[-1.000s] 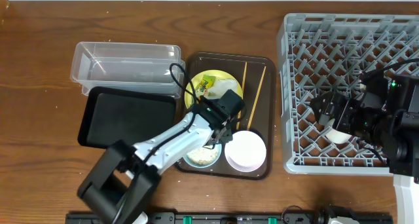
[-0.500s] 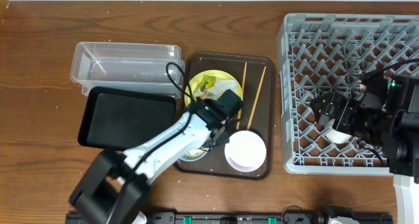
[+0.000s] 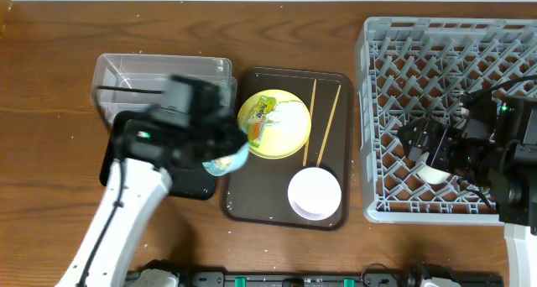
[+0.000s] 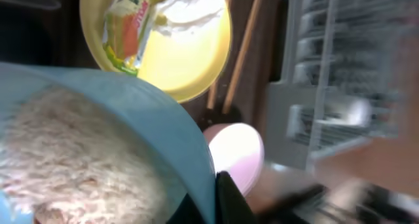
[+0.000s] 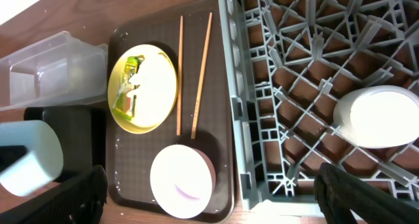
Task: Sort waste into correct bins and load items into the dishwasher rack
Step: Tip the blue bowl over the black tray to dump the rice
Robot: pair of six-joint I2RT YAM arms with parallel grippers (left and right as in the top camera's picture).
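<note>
- Beyond the left gripper [image 4: 213, 207], on the side away from the robot: tub [image 3: 159, 75], clear, lying lengthwise, right against the black tray [image 3: 189, 182].
- Under that gripper and its arm: black tray, mostly hidden, only parts of its edges showing.
- Between the left fingers: rim of the blue bowl [image 4: 154, 129], pinched tight. One dark finger [image 4: 229, 198] outside the wall, the other inside. Rice [image 4: 72, 165] heaped inside. Held off the table over the black tray's right edge, next to the brown tray [image 3: 252, 205]; blurred from overhead.
- Just right of the left gripper, on the brown tray: plate [image 3: 285, 136], carrying the wrapper [image 3: 258, 119] on its left part and the tissue [image 4: 190, 4] beside the wrapper.
- Further right of it, toward the right gripper [image 3: 424, 150]: two chopsticks [image 3: 314, 119], side by side but apart, flat on the brown tray beside the plate. Near ends close to the white bowl [image 3: 314, 193], upright at the tray's near right corner.
- Under and around the right gripper: rack [image 3: 394, 69], grey lattice, just beside the brown tray.
- Right fingers: spread wide in the wrist view, holding nothing, hanging over the rack's near part.
- Just beside those fingers, down among the pegs: white object [image 5: 380, 116], rounded; kind unclear.
</note>
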